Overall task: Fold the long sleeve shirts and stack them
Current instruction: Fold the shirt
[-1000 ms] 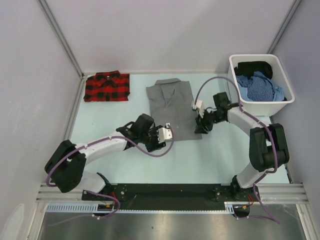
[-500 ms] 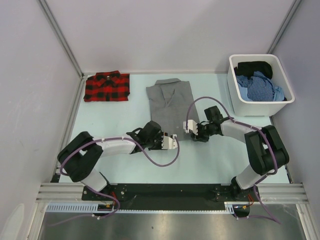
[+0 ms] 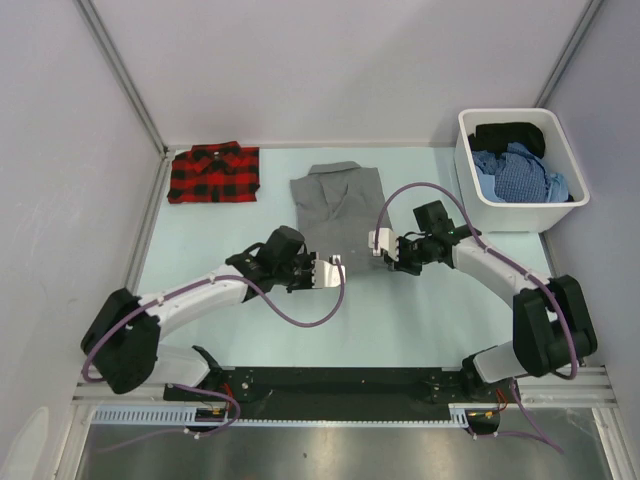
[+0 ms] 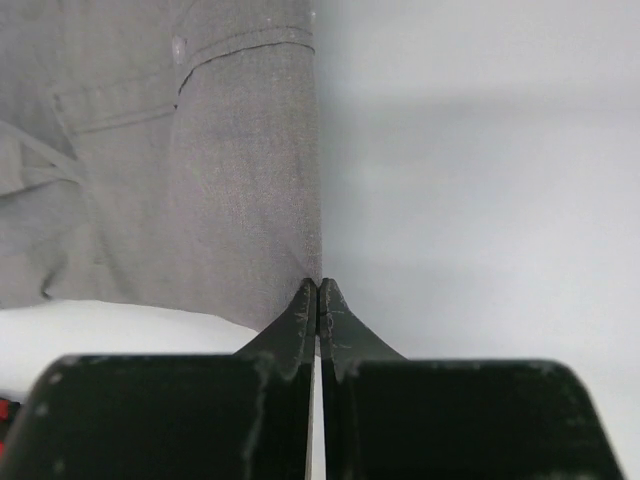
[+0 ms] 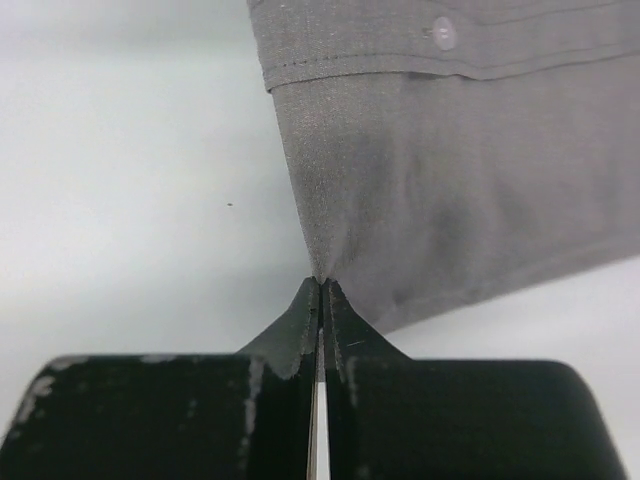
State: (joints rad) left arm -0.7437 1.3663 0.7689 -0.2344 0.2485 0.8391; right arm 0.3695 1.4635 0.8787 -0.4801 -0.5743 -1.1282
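Two robot arms grip the near hem of a folded grey shirt (image 3: 335,200) lying at the middle of the pale worktop (image 3: 430,310), a little toward the far edge. The shirt's long axis runs from the far edge to the near edge. Its collar points to the far edge and its hem to the arms' bases.

The left gripper (image 3: 338,268) sits at the hem's left part. From the left wrist, its black fingers are pressed together with no gap (image 4: 317,292), and the edge of the grey cloth (image 4: 200,180) runs right into the tips.

The right gripper (image 3: 376,246) is at the near right corner of the shirt. The right wrist view shows its jaws clamped tight (image 5: 320,290) on that corner, with the fabric (image 5: 450,180) drawn to a point between them. A pale button (image 5: 444,33) shows on a stitched band farther up.

The red-and-black plaid shirt (image 3: 213,173) lies folded in the far left corner of the worktop, well apart from the grey one. Its collar also points to the far edge, and its longer side runs left to right.

A white bin (image 3: 515,216) stands at the far right corner, holding rumpled blue checked cloth (image 3: 520,175) and a black garment (image 3: 510,135).
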